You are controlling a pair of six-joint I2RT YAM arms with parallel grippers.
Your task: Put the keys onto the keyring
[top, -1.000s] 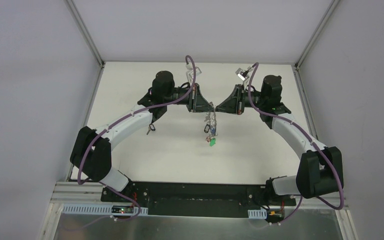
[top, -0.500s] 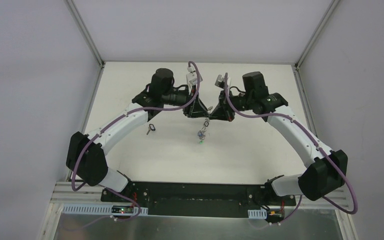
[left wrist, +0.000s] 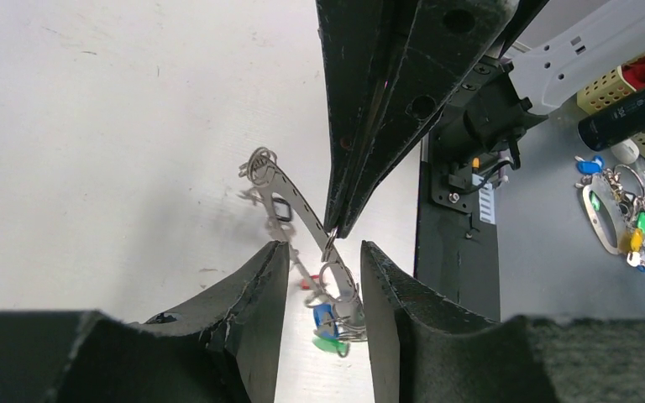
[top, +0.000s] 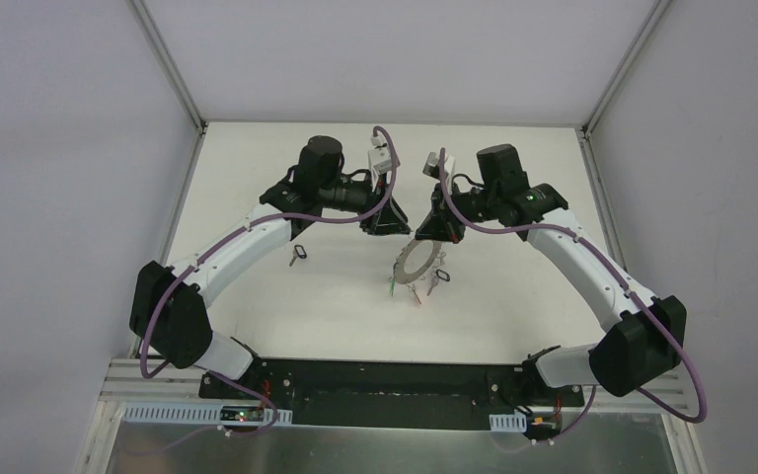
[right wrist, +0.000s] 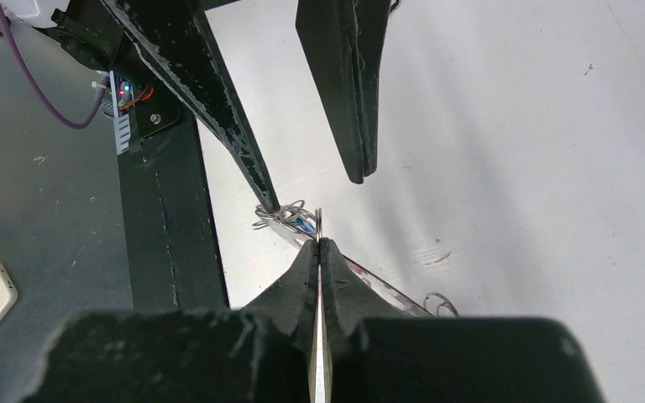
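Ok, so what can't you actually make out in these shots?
Top view: the keyring shows as a clear grey ring, but its keys cannot be counted surely.
Right wrist view: the shut right fingers cover the spot where they pinch the ring.
Left wrist view: the left fingers hide part of the hanging keys.
Top view: the loose key is too small to make out its teeth.
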